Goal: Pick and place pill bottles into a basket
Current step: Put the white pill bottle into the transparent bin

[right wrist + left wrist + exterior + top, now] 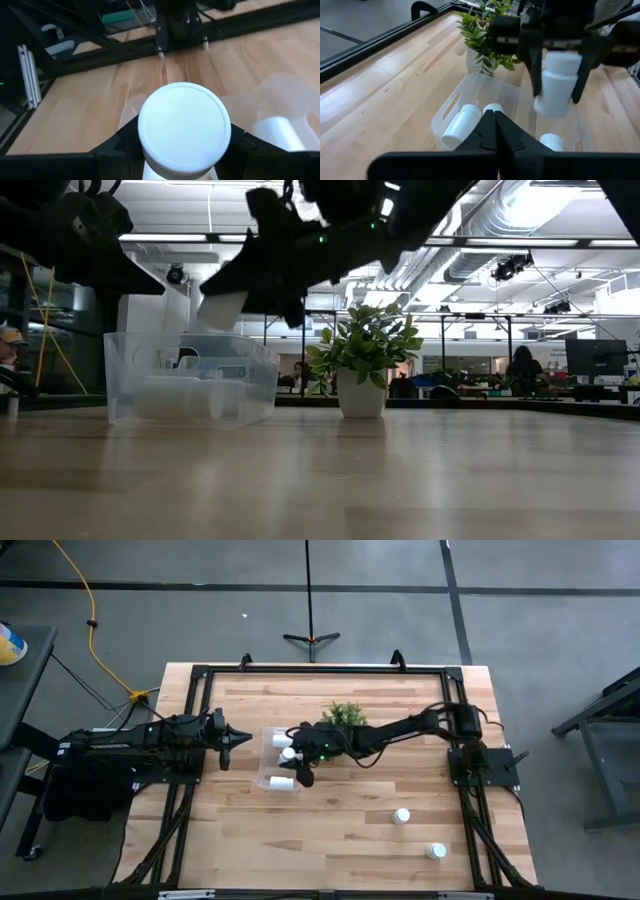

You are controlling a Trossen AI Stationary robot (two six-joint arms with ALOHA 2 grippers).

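The clear basket [266,762] stands left of the table's middle, beside a small green plant [345,715]. Three white pill bottles lie in it [462,122] [492,107] [552,141]. Two more bottles [401,816] [436,851] stand on the table at the near right. My right gripper [300,755] is shut on another bottle [557,82] above the basket. My left gripper [238,740] is shut and empty, level, just left of the basket; its tip shows in the left wrist view [492,125]. My right gripper pinches the bottle's round sides [542,85] between its two fingers [535,65], which stand on either side of it. The arm reaches in from the table's right, fingers slanting down. The bottle is tilted and lifted clear over the basket [222,310]; one round end [184,127] faces the wrist camera.
The plant [365,365] in its white pot stands just right of the basket, close under my right arm. A black frame [320,668] runs round the table's edges. Bare wood lies at the near left and middle. People and desks show in the room behind.
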